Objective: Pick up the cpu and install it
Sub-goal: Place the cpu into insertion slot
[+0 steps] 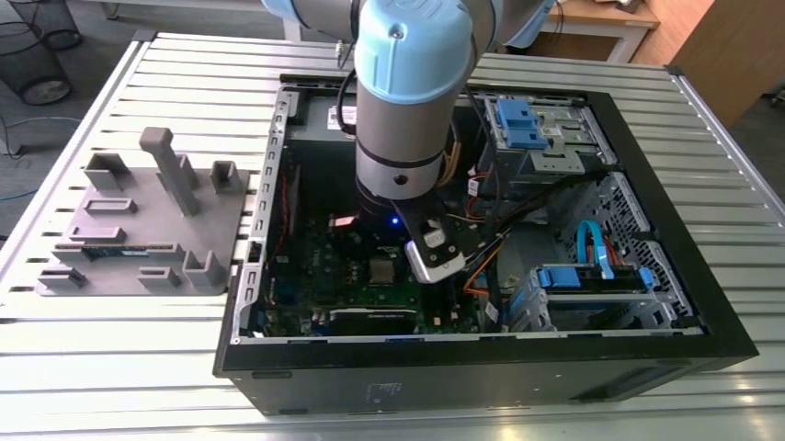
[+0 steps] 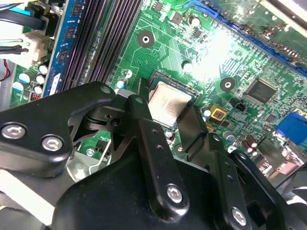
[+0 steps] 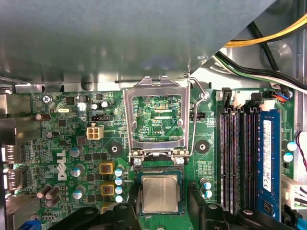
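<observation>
Seating looks done: the cpu [image 3: 160, 194] lies flat in its socket [image 3: 158, 171] on the motherboard [image 3: 62, 143], your gripper [image 3: 163, 200] spread to either side and apparently clear of it, while the hinged metal frame [image 3: 156, 120] stands open, unlatched.

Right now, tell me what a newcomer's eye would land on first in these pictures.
In the exterior view, the big grey and pale-blue arm reaches down into the open computer case. In the first wrist view, the silver cpu lies in its socket on the green motherboard. The metal retention frame is swung open beside it, and the open tool has a finger on either side.
</observation>
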Robot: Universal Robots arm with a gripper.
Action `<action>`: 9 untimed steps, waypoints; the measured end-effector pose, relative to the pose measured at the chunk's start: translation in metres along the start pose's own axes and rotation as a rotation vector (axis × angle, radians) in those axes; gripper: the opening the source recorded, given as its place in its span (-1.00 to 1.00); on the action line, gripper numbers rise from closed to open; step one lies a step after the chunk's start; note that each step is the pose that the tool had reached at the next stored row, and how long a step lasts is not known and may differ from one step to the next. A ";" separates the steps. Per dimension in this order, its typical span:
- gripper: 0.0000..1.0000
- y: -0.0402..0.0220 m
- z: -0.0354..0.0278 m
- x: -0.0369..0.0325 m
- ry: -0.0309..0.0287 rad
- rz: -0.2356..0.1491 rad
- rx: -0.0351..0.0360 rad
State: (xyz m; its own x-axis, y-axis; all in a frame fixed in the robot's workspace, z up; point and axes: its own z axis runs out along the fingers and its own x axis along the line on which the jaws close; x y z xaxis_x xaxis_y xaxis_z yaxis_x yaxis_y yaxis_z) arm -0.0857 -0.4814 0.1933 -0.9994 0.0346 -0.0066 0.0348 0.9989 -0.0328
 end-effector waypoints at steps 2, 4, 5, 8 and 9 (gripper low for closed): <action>0.03 0.0000 -0.0001 0.0000 -0.0002 0.000 -0.0004; 0.03 0.0000 -0.0002 0.0000 -0.0002 0.000 -0.0005; 0.03 0.0000 -0.0004 0.0000 -0.0002 0.000 -0.0003; 0.03 -0.0001 -0.0022 0.0000 -0.0001 0.000 -0.0002; 0.03 -0.0001 -0.0022 0.0000 -0.0002 0.000 -0.0004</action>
State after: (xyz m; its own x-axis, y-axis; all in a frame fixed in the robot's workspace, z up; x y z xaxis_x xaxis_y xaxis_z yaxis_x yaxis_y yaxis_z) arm -0.0857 -0.4814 0.1955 -0.9994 0.0346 -0.0068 0.0348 0.9989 -0.0324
